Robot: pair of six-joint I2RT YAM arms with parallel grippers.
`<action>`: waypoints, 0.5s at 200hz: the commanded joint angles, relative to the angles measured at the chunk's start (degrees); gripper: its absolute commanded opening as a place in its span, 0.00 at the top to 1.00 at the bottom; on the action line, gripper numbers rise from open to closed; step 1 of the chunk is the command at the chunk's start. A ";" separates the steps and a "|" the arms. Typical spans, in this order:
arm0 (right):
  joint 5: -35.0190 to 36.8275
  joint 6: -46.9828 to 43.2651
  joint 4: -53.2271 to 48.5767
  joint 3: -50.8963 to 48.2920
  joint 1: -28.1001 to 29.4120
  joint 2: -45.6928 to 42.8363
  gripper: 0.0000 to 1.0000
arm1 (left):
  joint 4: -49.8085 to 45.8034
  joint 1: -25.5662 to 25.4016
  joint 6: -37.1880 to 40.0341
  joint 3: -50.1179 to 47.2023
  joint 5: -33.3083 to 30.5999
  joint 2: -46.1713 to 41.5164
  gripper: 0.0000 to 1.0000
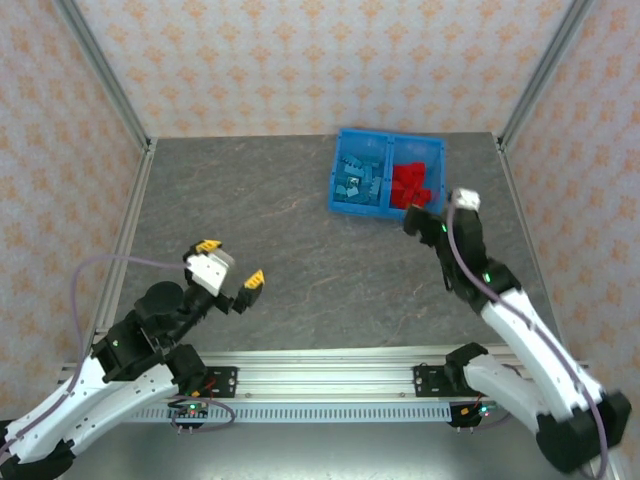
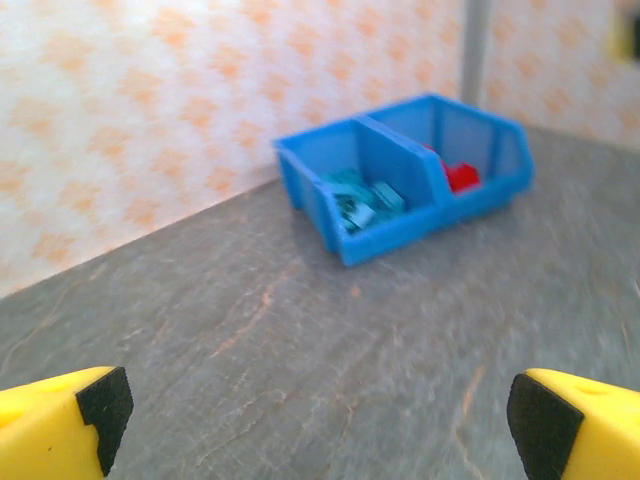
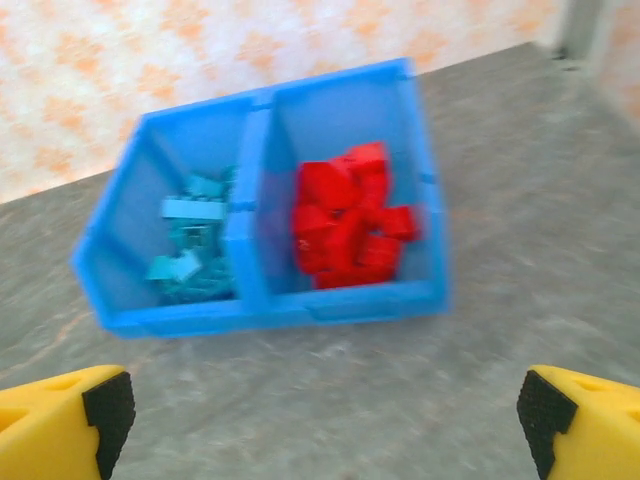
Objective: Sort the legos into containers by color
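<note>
**Right gripper [image 3: 320, 410], left gripper [image 2: 320, 415]: both released, empty**

Right hovers near the bin [image 3: 432, 230]; left sits well apart from it. Blue legos [image 3: 195, 250] lie in the left compartment, red legos [image 3: 350, 225] in the right. No loose bricks seen on the table [image 1: 250, 230]. Sorting appears complete.

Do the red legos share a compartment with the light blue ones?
No: in the right wrist view the red legos lie in the right compartment, the light blue legos in the left compartment, the divider between them.
</note>
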 commanded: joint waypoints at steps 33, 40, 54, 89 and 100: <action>29.59 -6.90 24.91 -24.23 -0.74 -12.23 0.01 | 2.53 0.58 -23.58 -9.30 -34.51 8.54 0.00; 30.50 -8.84 30.90 -26.83 -1.16 -10.83 0.01 | 5.02 1.15 -23.11 -11.43 -38.45 8.80 0.00; 29.92 -9.43 37.67 -29.21 -3.48 -6.07 0.01 | 10.18 4.76 -21.37 -15.19 -41.14 9.66 0.00; 22.14 -3.80 48.15 -25.18 -13.61 18.67 0.01 | 24.67 19.56 -17.27 -17.82 -29.84 15.99 0.00; 20.76 -4.74 52.12 -21.95 -14.15 23.77 0.01 | 29.57 23.79 -14.73 -17.65 -26.13 19.37 0.00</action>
